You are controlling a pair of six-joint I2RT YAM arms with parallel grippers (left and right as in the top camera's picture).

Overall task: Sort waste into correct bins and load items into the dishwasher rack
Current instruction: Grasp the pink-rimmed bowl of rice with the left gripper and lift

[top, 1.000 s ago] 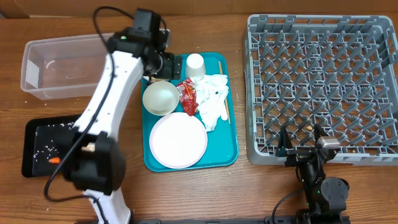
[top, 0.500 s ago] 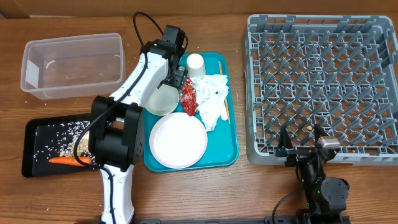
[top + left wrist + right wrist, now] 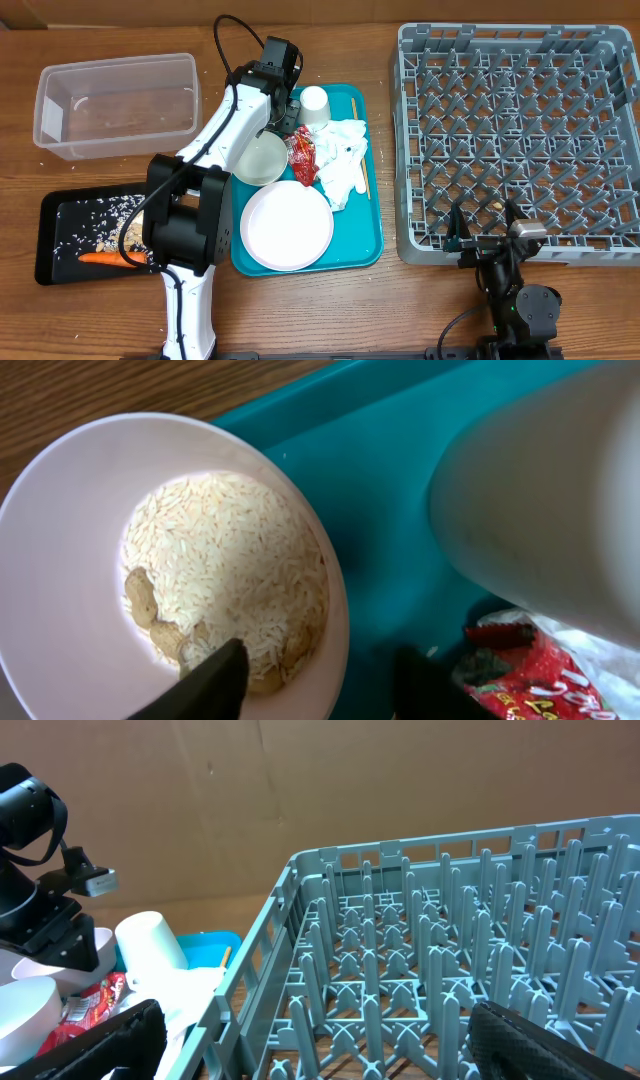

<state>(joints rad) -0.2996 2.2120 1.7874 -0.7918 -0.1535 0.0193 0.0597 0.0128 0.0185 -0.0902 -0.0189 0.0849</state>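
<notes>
My left gripper [image 3: 283, 112] is over the far left corner of the teal tray [image 3: 372, 250]. In the left wrist view its jaws [image 3: 320, 685] are open astride the rim of a small white bowl [image 3: 60, 580] that holds pale grainy food scraps [image 3: 225, 575]; one finger is inside, one outside. In the overhead view the arm hides this bowl. The white cup [image 3: 314, 104], red wrapper [image 3: 303, 152], napkins [image 3: 345, 152], wooden stick [image 3: 355, 110], an empty bowl [image 3: 255, 160] and the plate [image 3: 288, 226] lie on the tray. My right gripper [image 3: 490, 240] is open and empty at the grey rack's [image 3: 520, 130] near edge.
A clear tub [image 3: 115, 105] stands at the far left. A black tray [image 3: 55, 215] at the near left holds a carrot [image 3: 103, 258] and rice scraps. The right wrist view shows the rack's pegs [image 3: 450, 940] and the cup [image 3: 150, 950].
My left arm has swung so that it covers less of the black tray, and its gripper has shifted slightly right over the tray's far left corner. The right arm has not moved.
</notes>
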